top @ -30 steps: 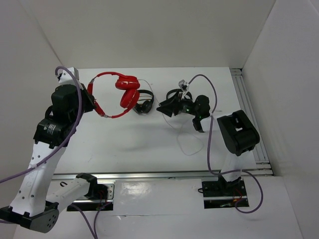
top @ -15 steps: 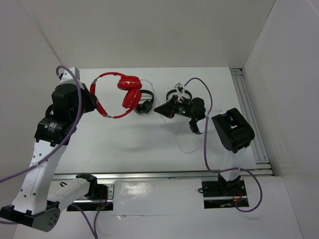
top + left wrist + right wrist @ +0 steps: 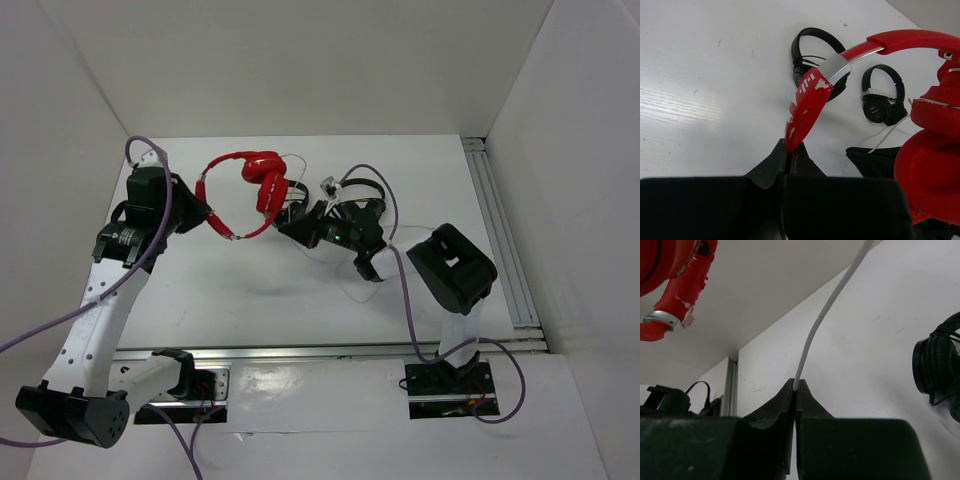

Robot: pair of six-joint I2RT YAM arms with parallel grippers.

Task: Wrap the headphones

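Note:
The red headphones hang in the air over the back of the table, held by the headband. My left gripper is shut on the worn red headband end, with the two red earcups hanging to its right. My right gripper is just right of and below the earcups, shut on the thin white cable. The cable rises from between its fingertips. Part of the red headband shows at the top left of the right wrist view.
Two smaller black headphones lie on the table under and behind the red pair; one shows in the right wrist view. White walls enclose the table on three sides. A metal rail runs along the right edge.
My left gripper has carried the red headphones to the right. My right gripper has moved left with the cable, closing in on the earcups.

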